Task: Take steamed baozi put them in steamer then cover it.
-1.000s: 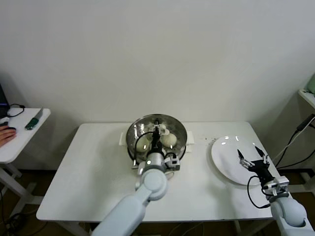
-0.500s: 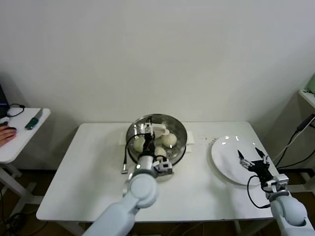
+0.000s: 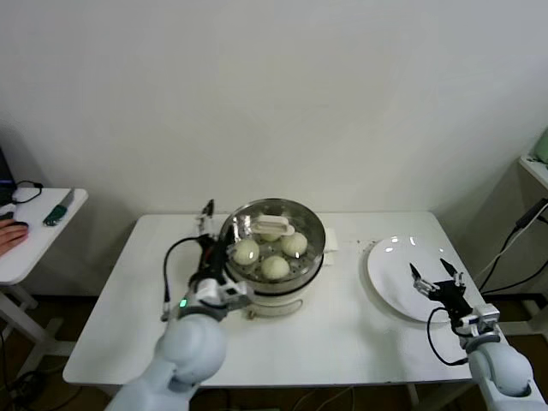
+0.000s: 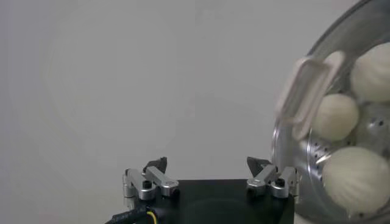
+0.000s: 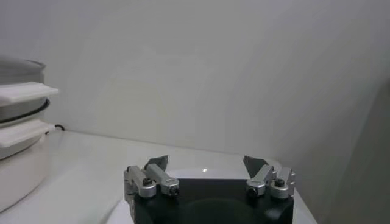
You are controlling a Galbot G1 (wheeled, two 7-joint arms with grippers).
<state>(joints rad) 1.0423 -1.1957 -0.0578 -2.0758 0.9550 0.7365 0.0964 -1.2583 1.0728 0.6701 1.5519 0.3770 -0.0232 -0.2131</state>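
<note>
On the white table (image 3: 360, 334), mid-back, the steamer (image 3: 272, 282) sits with its shiny steel basket on a white pot base. The cover (image 3: 257, 224), clear glass with a metal rim and flat cream handle, is on the basket now. A second ago the left arm reached over the pot; it has since pulled back to the pot's left. The white plate (image 3: 396, 265), flat, round and glossy, is well apart on the right, bare. Four baozi (image 3: 275, 267) show through the glass, smooth cream domes on the perforated floor; the handle partly hides the fourth. Left gripper (image 3: 208, 228) is beside the steamer's left wall, jaws spread wide, holding nothing. Right gripper (image 3: 435, 276) hovers over the plate's near edge, jaws wide, empty, barely moved. Open tabletop lies left and front of the pot.
</note>
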